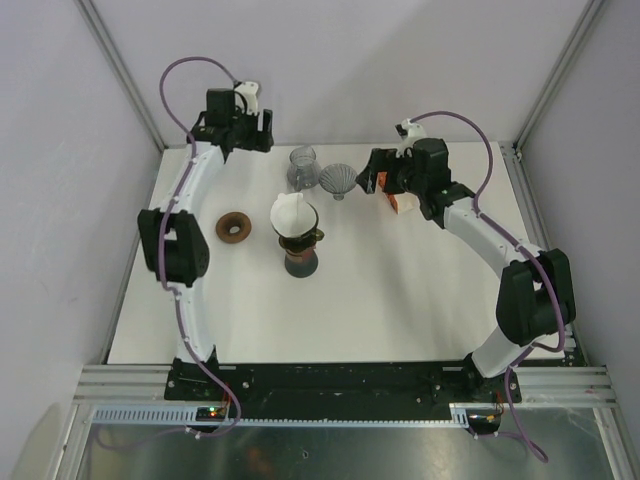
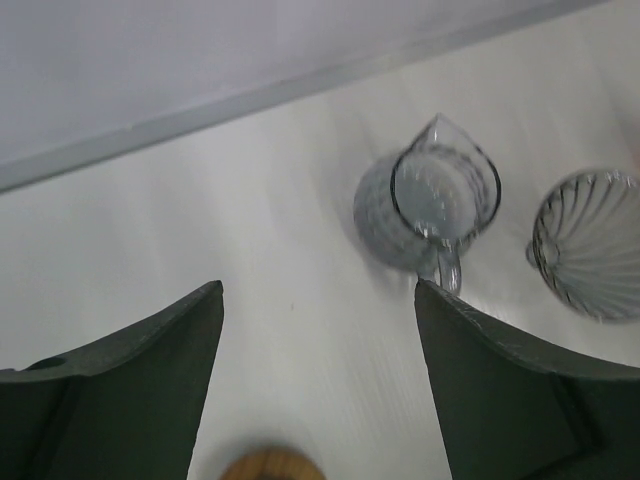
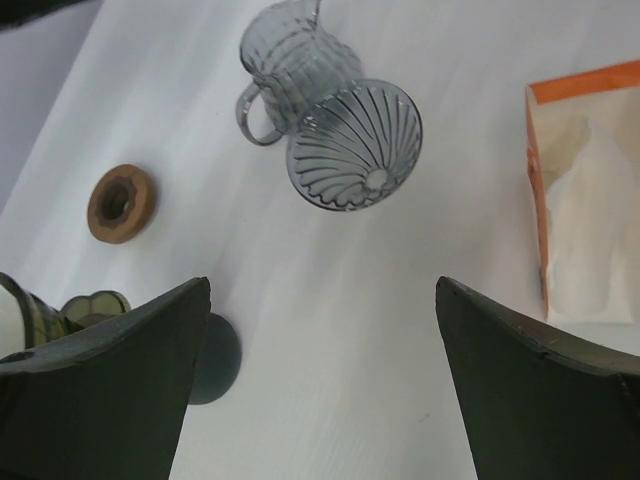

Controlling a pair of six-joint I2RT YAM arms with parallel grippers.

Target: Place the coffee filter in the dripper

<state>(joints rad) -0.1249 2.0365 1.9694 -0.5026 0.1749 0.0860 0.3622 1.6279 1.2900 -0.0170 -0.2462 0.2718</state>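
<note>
Filter [image 1: 288, 212], white, stands in the dripper [image 1: 303, 236] on its dark base [image 1: 299, 264] at mid-table, one edge riding above the rim. Right gripper [image 3: 322, 281] and left gripper [image 2: 318, 287] hover well clear, jaws apart, empty. Placement looks nearly done; the next move would seem to be the left gripper reaching for the glass pitcher

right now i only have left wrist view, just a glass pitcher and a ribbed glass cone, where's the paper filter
Observer: The white paper filter sits in the dark dripper on a stand, beside the wooden ring.
Operator: is right pincer holding anything
Observer: No, the right pincer is open and holds nothing; it hangs near the ribbed glass dripper.
Operator: anything else over there
Observer: An orange-edged white packet stands upright on the table beside that pincer.
</note>
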